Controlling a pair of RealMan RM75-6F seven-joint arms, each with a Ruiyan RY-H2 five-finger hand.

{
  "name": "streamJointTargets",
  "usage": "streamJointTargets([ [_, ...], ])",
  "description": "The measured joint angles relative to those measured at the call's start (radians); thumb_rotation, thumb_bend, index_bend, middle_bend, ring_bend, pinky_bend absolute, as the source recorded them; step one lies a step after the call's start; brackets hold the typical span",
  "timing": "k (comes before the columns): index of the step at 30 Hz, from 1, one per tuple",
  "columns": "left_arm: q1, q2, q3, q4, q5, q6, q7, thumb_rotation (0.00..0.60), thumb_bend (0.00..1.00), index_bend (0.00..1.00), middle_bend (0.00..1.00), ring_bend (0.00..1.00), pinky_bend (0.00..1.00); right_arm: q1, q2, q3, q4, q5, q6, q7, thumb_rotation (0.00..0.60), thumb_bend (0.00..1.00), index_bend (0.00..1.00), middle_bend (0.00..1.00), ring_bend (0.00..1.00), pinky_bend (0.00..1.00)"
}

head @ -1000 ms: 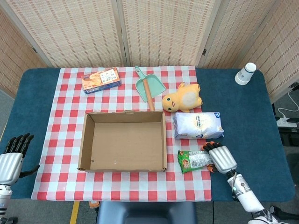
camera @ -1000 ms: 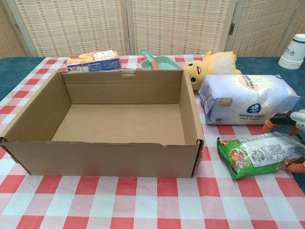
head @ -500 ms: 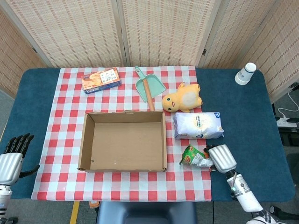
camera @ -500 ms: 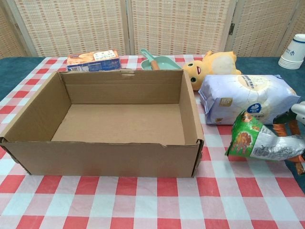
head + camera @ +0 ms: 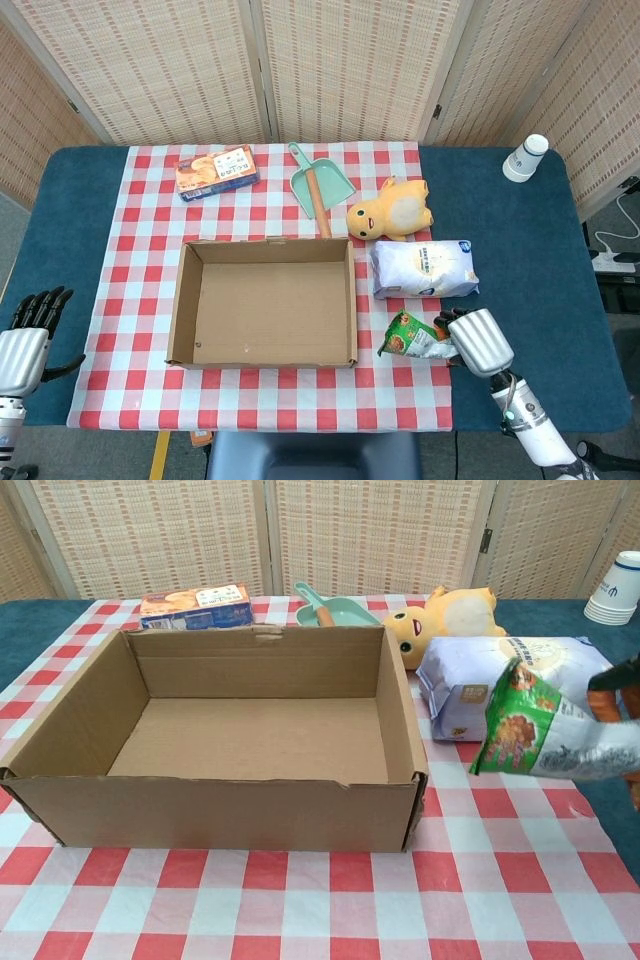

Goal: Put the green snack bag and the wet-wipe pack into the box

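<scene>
Setting: woven-reed screens behind a blue surface [image 5: 520, 250] laid with a red-and-white checked cloth [image 5: 140, 230].

Change: the green snack bag [image 5: 412, 336], flat on the cloth a second ago, is now lifted clear of it and tilted, and sits higher in the chest view than half a second ago. The right hand [image 5: 480, 341] holds it, fingers closed round its right end, just right of the box and in front of the wet-wipe pack [image 5: 424, 268].

Left hand [image 5: 28, 335]: at the near-left edge, holding nothing, fingers apart.

Containers: cardboard box [image 5: 190, 300], open-topped, nothing inside. Wet-wipe pack lies on the cloth just right of the box.

Other items: biscuit box [image 5: 217, 172], teal dustpan [image 5: 320, 184], yellow plush toy [image 5: 392, 210], paper cups [image 5: 526, 157] at far right.
</scene>
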Motion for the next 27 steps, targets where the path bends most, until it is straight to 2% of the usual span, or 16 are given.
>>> streamJointTargets([
  [4,0.000,0.003,-0.002,-0.010,-0.013,-0.006,0.013,0.600,0.17,0.00,0.00,0.00,0.04,0.027,0.061,0.047,-0.170,-0.044,0.023,-0.101,0.600,0.28,0.79,0.60,0.61,0.77],
  [7,0.001,0.003,-0.004,-0.009,-0.014,-0.004,0.013,0.600,0.17,0.00,0.00,0.00,0.04,0.068,0.099,0.107,-0.314,-0.054,0.007,-0.212,0.600,0.28,0.79,0.60,0.61,0.77],
  [9,0.001,0.003,-0.004,-0.008,-0.014,-0.005,0.010,0.600,0.17,0.00,0.00,0.00,0.04,0.116,0.115,0.168,-0.408,-0.042,-0.028,-0.292,0.600,0.28,0.79,0.60,0.61,0.77],
  [12,0.001,0.006,-0.004,-0.006,-0.015,-0.006,0.001,0.600,0.17,0.00,0.00,0.00,0.04,0.206,0.114,0.265,-0.480,0.016,-0.111,-0.378,0.600,0.28,0.80,0.60,0.61,0.77],
  [15,0.004,0.010,-0.006,-0.006,-0.014,0.001,-0.005,0.600,0.17,0.00,0.00,0.00,0.04,0.309,0.078,0.328,-0.485,0.111,-0.196,-0.439,0.600,0.28,0.79,0.60,0.61,0.77],
  [18,0.007,0.014,-0.005,-0.009,-0.009,0.008,-0.011,0.600,0.17,0.00,0.00,0.00,0.04,0.397,0.006,0.362,-0.440,0.202,-0.257,-0.486,0.600,0.28,0.78,0.60,0.61,0.77],
  [27,0.011,0.021,-0.004,-0.006,-0.012,0.006,-0.036,0.600,0.17,0.00,0.00,0.00,0.04,0.530,-0.185,0.380,-0.190,0.325,-0.337,-0.548,0.600,0.28,0.78,0.60,0.61,0.77],
])
